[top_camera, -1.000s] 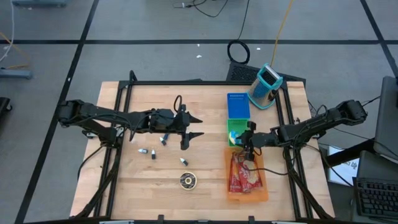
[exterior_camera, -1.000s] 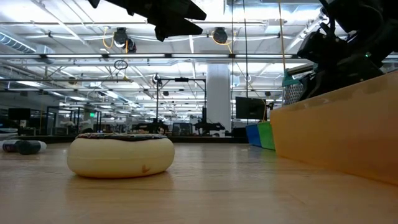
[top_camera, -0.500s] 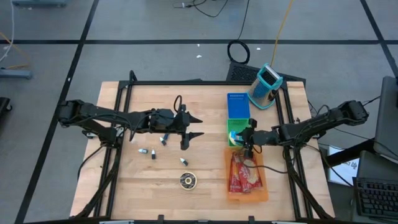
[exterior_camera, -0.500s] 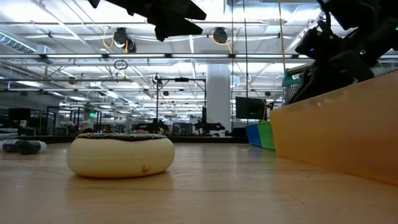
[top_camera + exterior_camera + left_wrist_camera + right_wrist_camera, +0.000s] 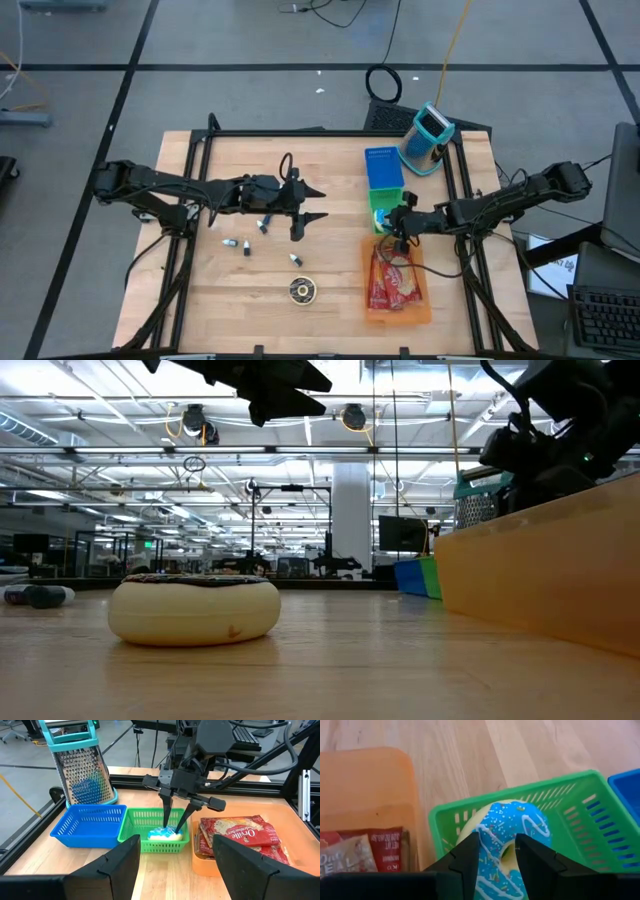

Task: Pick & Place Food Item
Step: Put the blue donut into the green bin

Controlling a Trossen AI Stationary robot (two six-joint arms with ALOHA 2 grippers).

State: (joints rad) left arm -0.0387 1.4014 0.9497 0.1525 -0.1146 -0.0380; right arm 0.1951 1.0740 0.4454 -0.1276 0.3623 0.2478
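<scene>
The right end effector (image 5: 176,822) is set over the green basket (image 5: 135,830), its two fingers (image 5: 465,857) straddling one side of the blue-iced doughnut (image 5: 507,845) that lies in that basket. The fingers are partly apart and close on either side of the ring; whether they already press on it cannot be told, so a firm grip is not claimed.

For the step in hand, judged to be the grasp, the fingers should be closed squarely across the ring, one in the hole and one outside, and only lightly, since the icing and soft dough are likely to dent. The lift should be straight up until the doughnut is above the basket wall, so that the mesh is not caught and the basket not dragged along.

Three containers stand in a row on the right side of the desk (image 5: 330,190). The blue basket (image 5: 87,822), farthest along, appears to hold nothing. The green basket holds only the doughnut. The orange tray (image 5: 292,817) holds red snack packets (image 5: 235,832).

The left end effector (image 5: 310,203) is held open above mid-desk, well apart from the baskets. A second doughnut (image 5: 302,290) lies on the bare desk near the front edge.
</scene>
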